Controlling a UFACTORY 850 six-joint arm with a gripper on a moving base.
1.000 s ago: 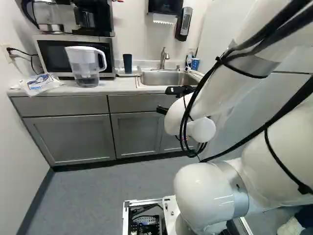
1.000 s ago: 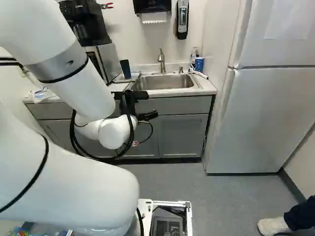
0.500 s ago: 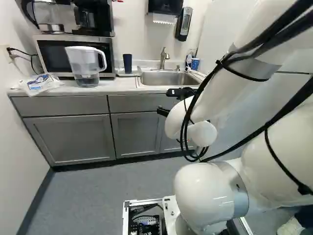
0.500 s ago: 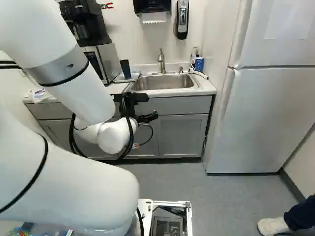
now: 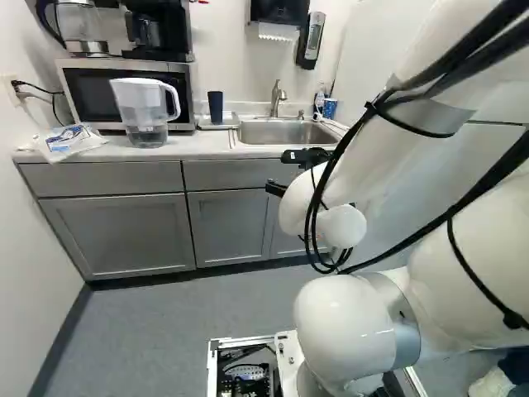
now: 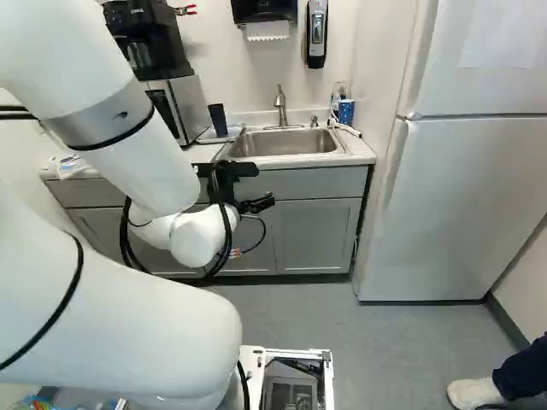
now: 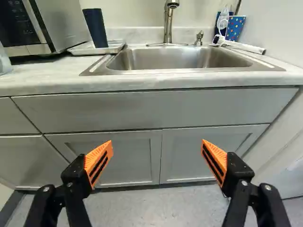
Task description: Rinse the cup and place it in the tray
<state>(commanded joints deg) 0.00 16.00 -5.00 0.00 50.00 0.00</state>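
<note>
The claw [image 7: 156,145] is held wide open in front of the sink cabinet [image 7: 47,79], with nothing gripped between its fingers. The dark cup [image 7: 95,28] is seen ahead of the claw and off to its left, set on the tray [image 7: 113,46] beside the sink [image 7: 165,57]. A dotted cup [image 7: 235,29] is placed ahead of the claw and off to its right, near the sink's far corner. Which cup is meant cannot be told; no cup is being rinsed, so the work is judged either unbegun or, for the dark cup, already finished. If rinsing is needed, the claw is to be raised, brought around the chosen cup and closed, so that the cup can be carried under the tap [image 7: 169,23]
</note>
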